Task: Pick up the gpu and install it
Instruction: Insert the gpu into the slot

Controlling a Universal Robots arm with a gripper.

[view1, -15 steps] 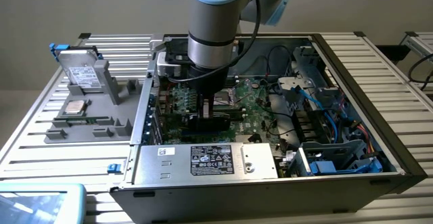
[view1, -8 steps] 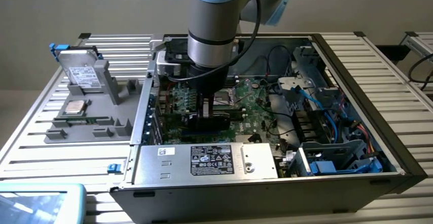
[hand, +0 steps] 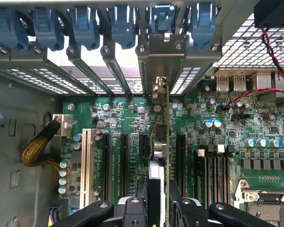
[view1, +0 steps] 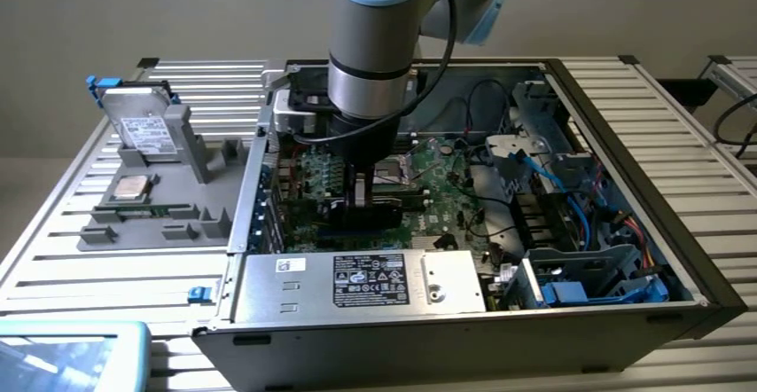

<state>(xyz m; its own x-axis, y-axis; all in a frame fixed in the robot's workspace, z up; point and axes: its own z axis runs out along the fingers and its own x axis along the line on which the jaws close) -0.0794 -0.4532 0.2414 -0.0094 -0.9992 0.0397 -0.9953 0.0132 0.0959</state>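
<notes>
A: In the exterior view, where is the flat green circuit card, the gpu?

B: Inside the open grey metal computer case, under the silver and blue robot arm. The black gripper hangs just over the large green motherboard, and the card shows as a dark thin piece between its fingers. On the exterior view's left a grey plastic fixture tray holds a silver hard drive standing tilted.

A: And from the wrist view?

B: The gpu is seen edge-on, a thin green line standing upright over the motherboard. Its long axis runs from the gripper toward the perforated metal back wall of the case, its far end meeting a plain steel slot bracket below the row of glossy blue plastic latches.

A: Is the pincer gripping it?

B: Yes, the black fingers are clamped on the card's near end, one each side. The card lines up beside the long black expansion slots; whether it is seated I cannot tell.
</notes>
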